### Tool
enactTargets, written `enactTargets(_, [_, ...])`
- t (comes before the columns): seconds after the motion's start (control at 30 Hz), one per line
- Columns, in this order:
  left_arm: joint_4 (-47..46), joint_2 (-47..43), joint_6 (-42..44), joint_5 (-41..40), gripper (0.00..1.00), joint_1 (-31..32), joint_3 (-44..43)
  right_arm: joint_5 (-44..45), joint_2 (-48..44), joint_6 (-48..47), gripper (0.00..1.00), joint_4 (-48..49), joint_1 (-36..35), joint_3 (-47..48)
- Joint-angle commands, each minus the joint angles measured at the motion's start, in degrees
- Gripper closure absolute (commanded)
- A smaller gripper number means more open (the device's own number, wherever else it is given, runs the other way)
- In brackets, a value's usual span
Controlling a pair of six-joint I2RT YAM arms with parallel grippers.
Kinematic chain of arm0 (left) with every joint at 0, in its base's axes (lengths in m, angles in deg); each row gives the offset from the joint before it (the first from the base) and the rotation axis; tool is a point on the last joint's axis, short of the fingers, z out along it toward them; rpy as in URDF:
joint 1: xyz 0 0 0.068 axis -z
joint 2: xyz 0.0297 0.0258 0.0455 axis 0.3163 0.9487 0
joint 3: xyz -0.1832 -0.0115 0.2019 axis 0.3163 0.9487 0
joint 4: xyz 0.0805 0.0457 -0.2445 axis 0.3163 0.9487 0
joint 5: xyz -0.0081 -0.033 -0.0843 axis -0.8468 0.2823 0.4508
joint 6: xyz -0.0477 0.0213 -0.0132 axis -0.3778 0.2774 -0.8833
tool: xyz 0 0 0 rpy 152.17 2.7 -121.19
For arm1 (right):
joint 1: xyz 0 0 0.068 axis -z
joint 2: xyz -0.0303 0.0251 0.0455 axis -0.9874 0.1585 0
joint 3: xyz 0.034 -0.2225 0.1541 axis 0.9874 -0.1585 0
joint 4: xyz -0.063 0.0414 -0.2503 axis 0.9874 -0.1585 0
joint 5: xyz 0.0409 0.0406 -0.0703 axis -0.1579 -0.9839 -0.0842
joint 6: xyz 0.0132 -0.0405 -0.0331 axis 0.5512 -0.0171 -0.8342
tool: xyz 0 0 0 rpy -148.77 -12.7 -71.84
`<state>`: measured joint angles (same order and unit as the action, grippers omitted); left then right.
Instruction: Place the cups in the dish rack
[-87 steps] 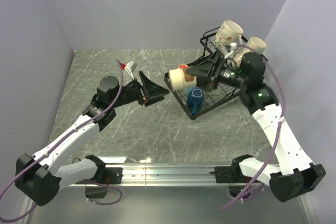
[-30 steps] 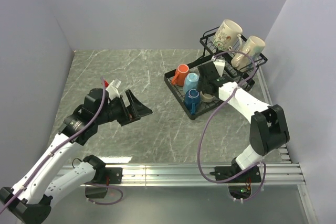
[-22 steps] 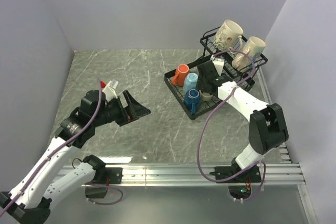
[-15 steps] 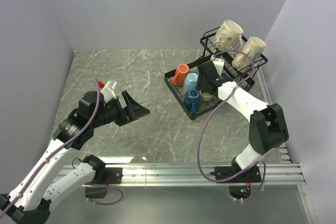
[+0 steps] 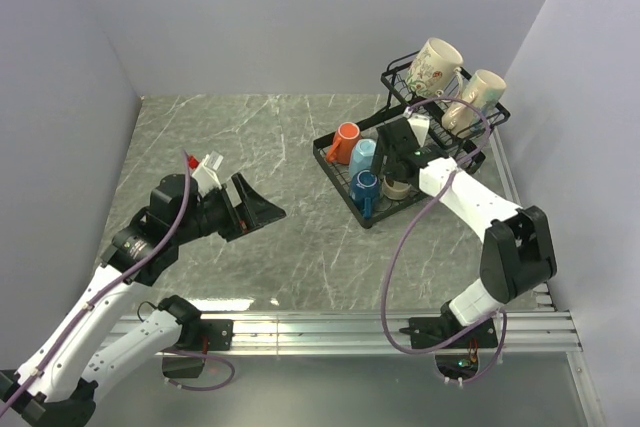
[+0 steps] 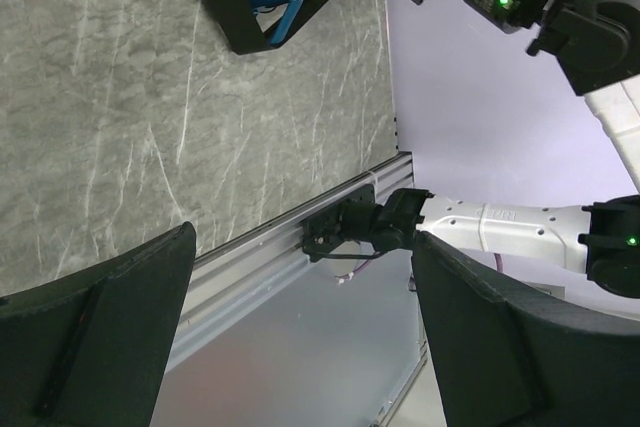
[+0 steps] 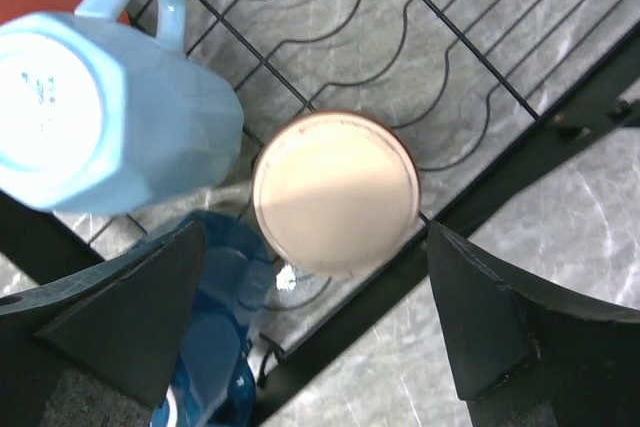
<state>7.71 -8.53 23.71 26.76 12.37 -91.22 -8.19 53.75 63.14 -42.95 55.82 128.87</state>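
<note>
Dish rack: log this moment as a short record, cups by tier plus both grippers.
upper basket: floral cream mug, patterned cream mug
lower tray: orange mug, light blue mug, dark blue mug, beige cup
beige cup pose: bottom up on the wires
right gripper: open, above the beige cup, holding nothing
left gripper: open, empty, over the table
loose cups: none in view

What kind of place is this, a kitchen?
Probably a robot test booth, not a kitchen: plain walls box in a marble-look table, two arms are bolted to a metal rail, and the only kitchenware is a dish rack with cups.
</note>
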Motion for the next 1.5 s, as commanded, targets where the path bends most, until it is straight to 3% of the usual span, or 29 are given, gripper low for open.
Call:
enactTargets(0.0, [-1.6,-1.0,1.3,-0.2,0.06,-0.1,0.6,-0.8,-4.0,-0.1,0.02,-6.4,-1.6,2.0])
enactTargets(0.33, [0.2,3.6,6.3,-1.6,0.06,-0.1,-4.2,-5.8,-12.6,-1.1,0.01,-14.6,-6.6,13.7])
enactTargets(0.47, [4.8,7.4,11.2,-6.1,0.06,-0.2,-11.5,-9.1,-22.7,-1.2,0.0,-12.9,-11.8,11.0])
enactTargets(0.63, [8.3,11.6,16.8,-13.8,0.04,-0.2,-17.7,-5.7,-34.7,3.9,0.0,-15.3,-16.7,3.3])
enactTargets(0.97, [-7.8,13.0,18.1,-18.1,0.01,-0.5,-17.5,2.1,-56.4,12.5,0.0,-26.2,-18.3,-3.1])
enactTargets(1.2, [-22.2,21.6,16.1,-5.7,0.01,-0.4,-19.6,6.1,-65.5,21.3,0.0,-32.1,-18.3,-5.5])
enactTargets(1.47, [-19.6,34.8,15.0,-0.5,0.01,-0.4,-31.3,7.9,-73.2,26.5,0.0,-37.2,-18.3,-7.0])
